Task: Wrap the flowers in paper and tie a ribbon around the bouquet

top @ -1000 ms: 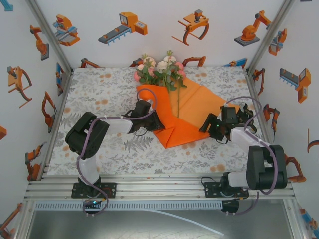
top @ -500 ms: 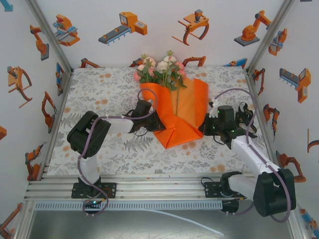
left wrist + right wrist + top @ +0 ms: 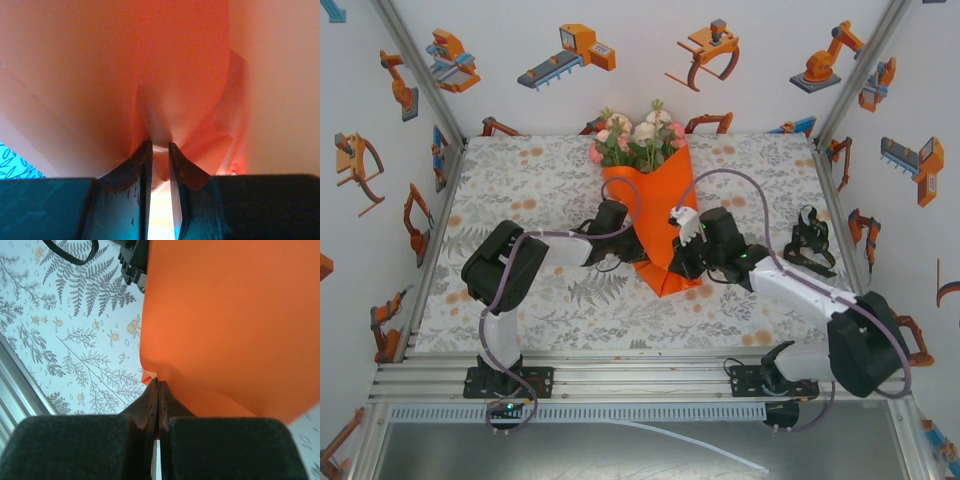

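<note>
Grip: nipping paper [image 3: 650, 205] in barely parted left claw [image 3: 160, 149] at 8 o'clock | clamping its edge in closed right claw [image 3: 158, 384] at 5 | Risk: tearing or unfurling if tugged apart.

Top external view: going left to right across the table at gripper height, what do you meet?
left gripper → orange paper → right gripper → black ribbon
</note>
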